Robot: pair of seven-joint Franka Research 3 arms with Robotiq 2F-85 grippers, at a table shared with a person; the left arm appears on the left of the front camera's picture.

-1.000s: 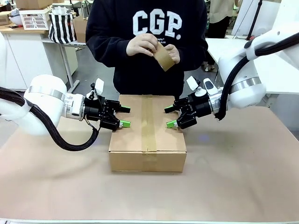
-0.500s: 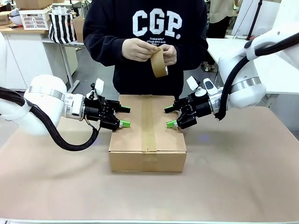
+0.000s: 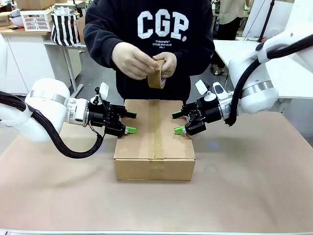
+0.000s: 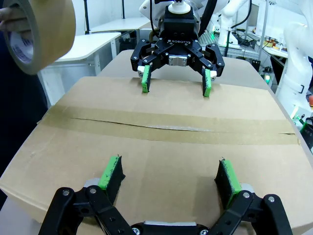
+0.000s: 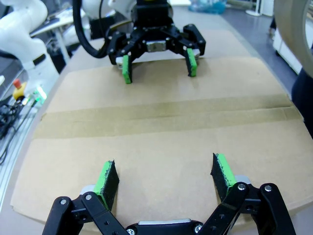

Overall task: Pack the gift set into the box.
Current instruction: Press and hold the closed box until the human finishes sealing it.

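Front view: closed brown corrugated cardboard box (image 3: pixel 154 138) with brown tape along its centre seam, mid-worktop nearer the far edge.
The 2 top flaps lie flat under the tape strip, which runs down the near wall. Left gripper (image 3: pixel 130 122) and right gripper (image 3: pixel 177 122) reach in level over the box's left and right top edges, jaws spread, holding nothing. Behind the box, a person's hands (image 3: pixel 131 59) hold a roll of brown tape (image 3: pixel 156 73).

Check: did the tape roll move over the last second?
Yes. The tape roll dropped lower and shifted left, nearer the box, judged against the sweatshirt lettering.
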